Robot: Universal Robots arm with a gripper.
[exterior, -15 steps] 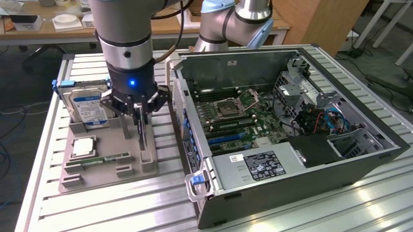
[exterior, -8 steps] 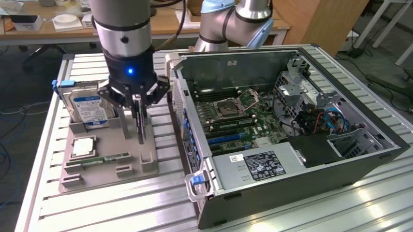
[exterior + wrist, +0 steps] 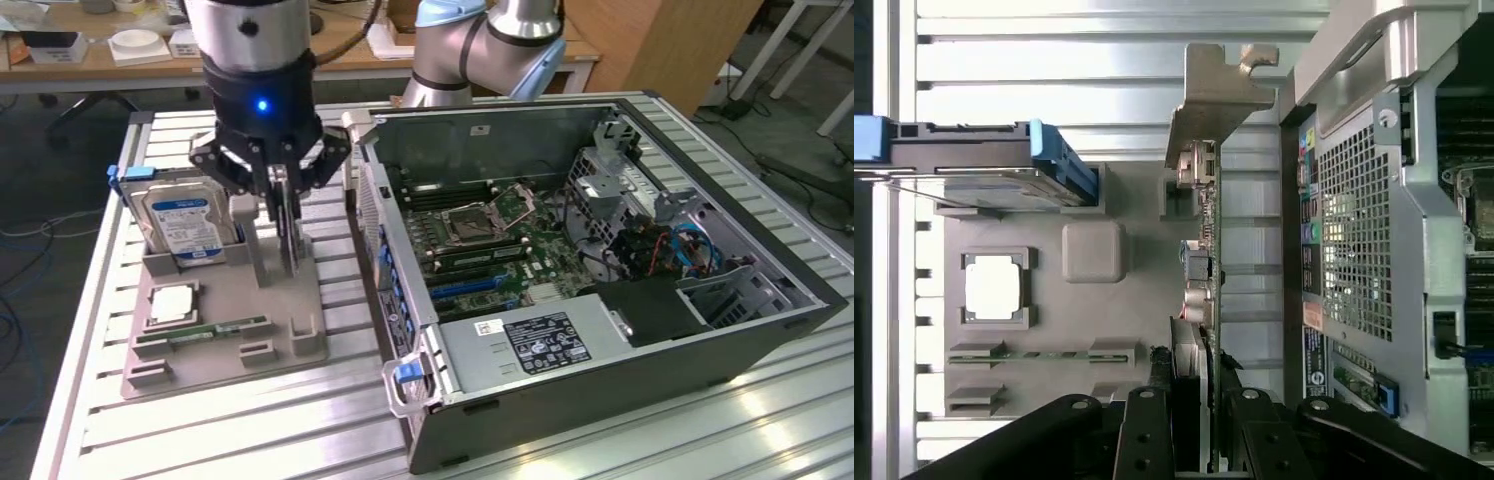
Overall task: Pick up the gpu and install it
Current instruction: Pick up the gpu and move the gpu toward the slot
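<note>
The arm's black gripper [image 3: 283,190] points straight down over the grey plastic holder [image 3: 200,355], which lies on the slatted aluminium table [image 3: 240,430]. Its fingers are drawn in narrow and pinch the top edge of the gpu [image 3: 286,238], a thin dark circuit card standing upright on its long edge in the holder. The wrist view shows the card edge-on between the two fingers [image 3: 1176,372]. Its silvery metal end bracket [image 3: 1216,95] is at the end farthest from them. Whether the card's lower edge has left its slot cannot be told.

On the exterior view's left of the gpu, a boxy hard drive [image 3: 187,225] with a blue-white label stands upright in the same holder. Nearer the camera, a square silver processor chip [image 3: 174,303] lies flat in its own recess and a narrow green memory stick [image 3: 220,328] stands on its long edge in its slots. Just beside the holder, on the exterior view's right, the black computer case [image 3: 601,410] lies open. Its green motherboard [image 3: 494,250] is exposed.
</note>
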